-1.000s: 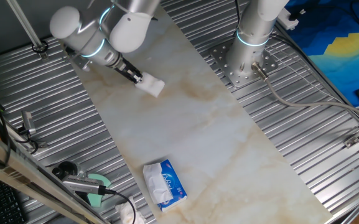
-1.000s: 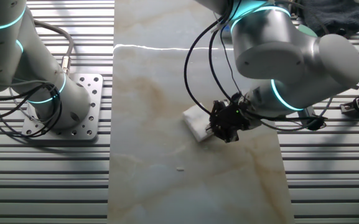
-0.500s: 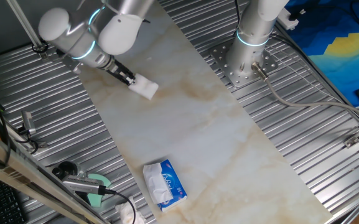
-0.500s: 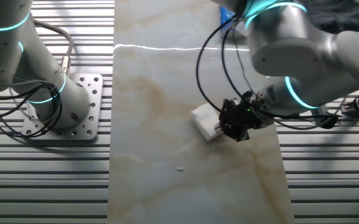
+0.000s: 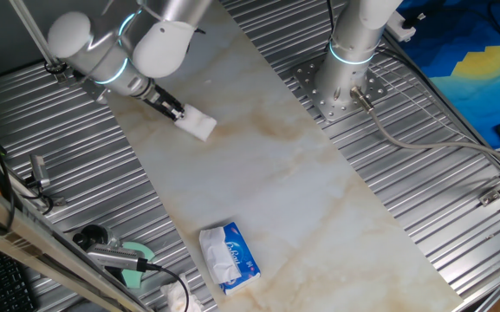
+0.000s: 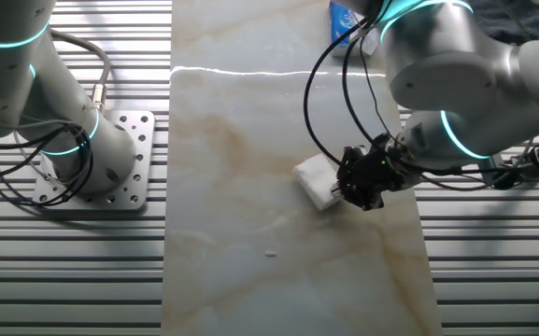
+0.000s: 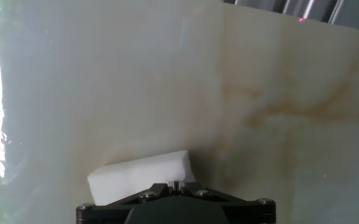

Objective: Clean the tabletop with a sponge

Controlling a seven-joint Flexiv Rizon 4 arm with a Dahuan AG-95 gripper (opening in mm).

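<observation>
The small, soft, white rectangular sponge [image 5: 197, 126] has slid across the long white marble-look counter [image 5: 293, 186] with tan-brown veins. In one fixed view it has moved left and slightly down over the last second, closer to the slab's left edge and the ribbed grey metal surface [image 5: 68, 182] beside it. In the other fixed view it has drifted right, toward that same edge.

The robot's black hand [image 6: 355, 179] stays pinched on the sponge, its near end held between the fingers while the free end lies flat on the slab, as the hand view shows.

This looks like a wiping stroke under way, with the pass nearing the edge. A small pale speck [image 6: 269, 253] lies apart from the sponge, seemingly not yet reached.

The blue-and-white tissue pack [image 5: 230, 257] sits untouched at the near end.
</observation>
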